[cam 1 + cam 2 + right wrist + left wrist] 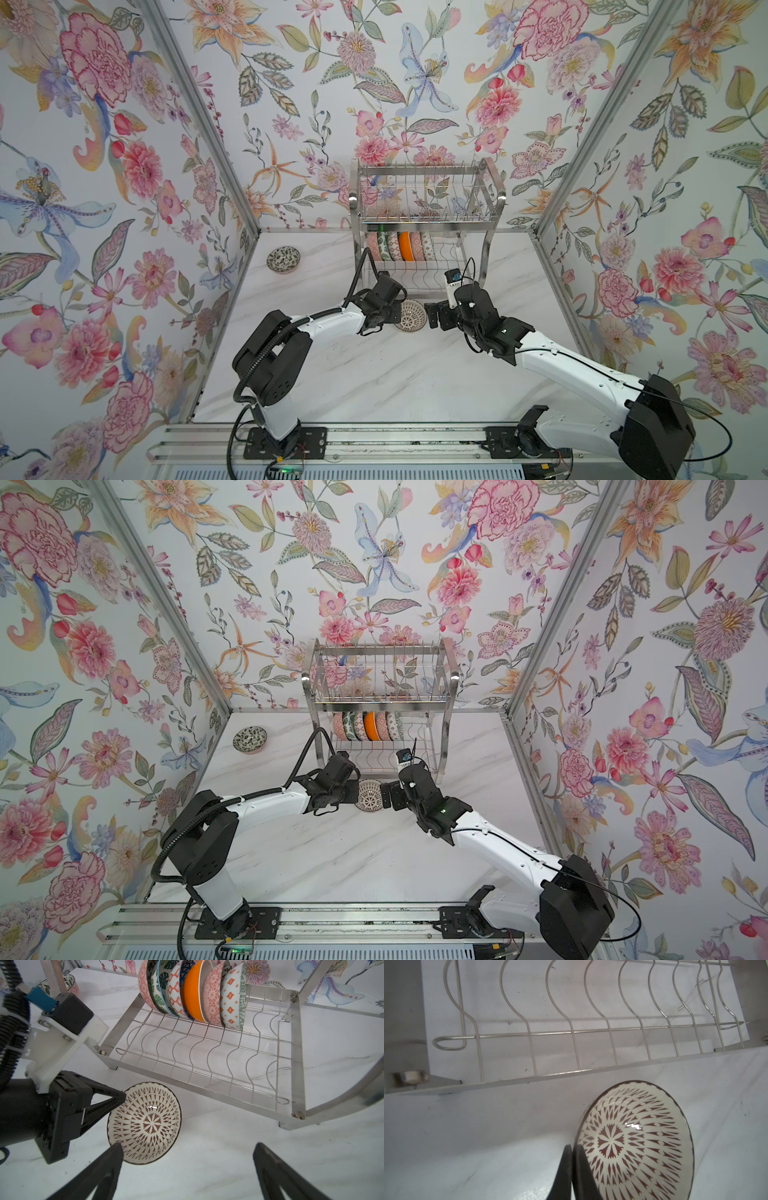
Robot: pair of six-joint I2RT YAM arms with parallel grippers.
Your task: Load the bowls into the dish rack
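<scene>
A cream bowl with a brown lattice pattern [411,316] [370,796] [145,1124] is tilted just in front of the dish rack [419,220] [374,706] [207,1084]. My left gripper [390,318] [572,1147] is shut on its rim, one finger inside and one outside. My right gripper [432,316] [188,1146] stands open just to the bowl's right, with nothing between its fingers; one fingertip [117,1149] lies at the bowl's edge. Several bowls [401,246] [193,991] stand on edge in the rack's lower tier.
A black-and-white floral bowl [283,259] [249,739] sits on the marble table [374,382] at the far left. The rack's upper tier holds no bowls. Slots at the right end and in the front row [571,1032] of the lower tier are free. Floral walls enclose three sides.
</scene>
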